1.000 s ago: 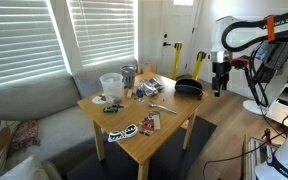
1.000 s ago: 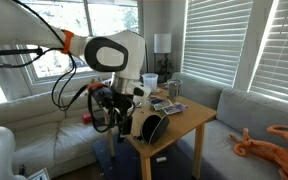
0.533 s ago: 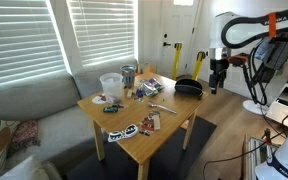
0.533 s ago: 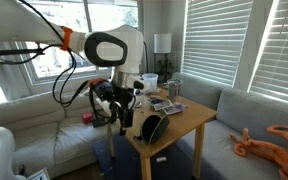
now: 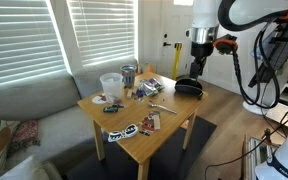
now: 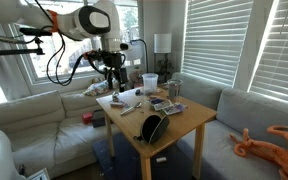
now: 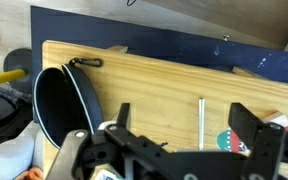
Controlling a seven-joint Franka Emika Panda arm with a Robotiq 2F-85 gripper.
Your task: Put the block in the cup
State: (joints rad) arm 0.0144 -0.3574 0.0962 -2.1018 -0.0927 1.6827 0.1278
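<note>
The fingers [image 7: 252, 125] are spread wide apart in the wrist view. The wood of the bench [image 7: 164, 75] shows between them. A thin metal stick [image 7: 201, 120] lies on the wood there. A round black case [image 7: 59, 100] lies off to one side. Past the edge of the bench is a dark rug [image 7: 184, 35].

In an exterior view the fingers [image 5: 196, 70] hang in the air at one end of the bench [image 5: 134, 118], near the black case [image 5: 189, 88]. Many small things lie in the middle of the bench. I cannot tell which one is the block. The cup [image 5: 111, 84] stands upright at the other end, well apart from the fingers. A silver can [image 5: 130, 75] stands just beside it. Behind the cup are a grey sofa [image 5: 24, 105] and window blinds [image 5: 34, 40].
</note>
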